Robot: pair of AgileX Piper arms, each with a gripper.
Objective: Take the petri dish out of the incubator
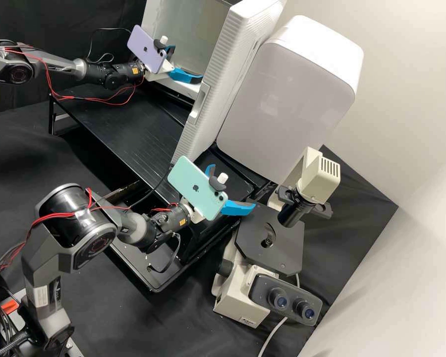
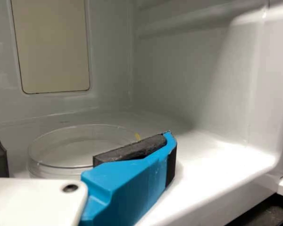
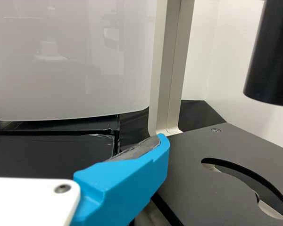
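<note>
Fingers (image 2: 132, 188) of the left gripper (image 2: 80, 141) stand open, straddling the petri dish (image 2: 66, 154).
Dish lies flat on the incubator (image 2: 217, 155) floor, lower left in the left wrist view; right gripper (image 1: 240, 207) well apart.

A microscope (image 1: 238, 293) stands beside a black tray (image 1: 129, 134) on black cloth (image 1: 25, 148).

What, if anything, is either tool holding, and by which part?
Nothing is held. The open left tool sits by the clear round plastic petri dish in the white incubator, not closed on it; the open right tool is empty.
</note>
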